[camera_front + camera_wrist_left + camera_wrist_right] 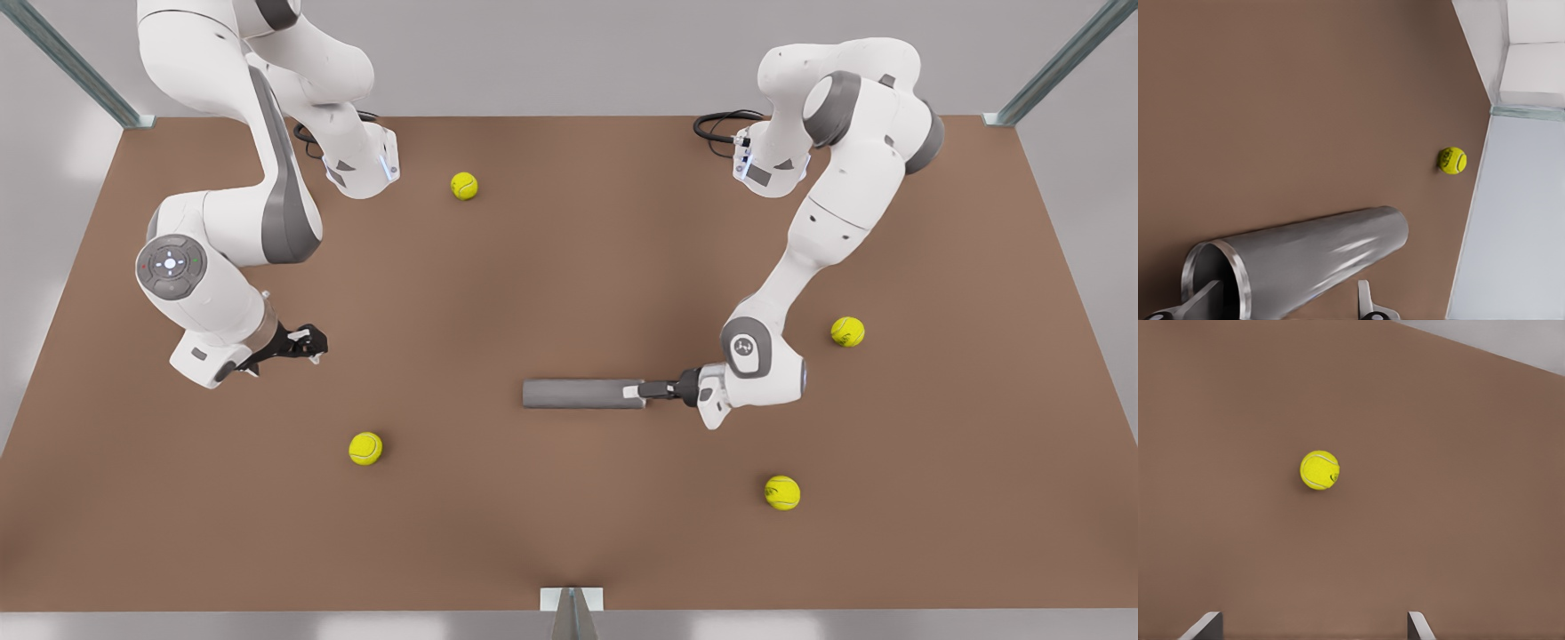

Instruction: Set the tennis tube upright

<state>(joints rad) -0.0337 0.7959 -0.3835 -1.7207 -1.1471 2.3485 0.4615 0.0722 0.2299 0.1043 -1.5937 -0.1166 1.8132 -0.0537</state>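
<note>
Now | left gripper (642, 390) straddles tennis tube (582, 394) rim | right gripper (313, 341) spread, empty

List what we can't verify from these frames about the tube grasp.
- Whether the left end effector, at the rim end of the tennis tube, is clamped: contact cut off by the left wrist view's edge, too small in front view.
- Tube's far end, capped or open: faces away in left wrist view, side-on in front view.
- Right end effector, waiting open at the front view's left: all but the tips cut off by right wrist view's edge.
</note>
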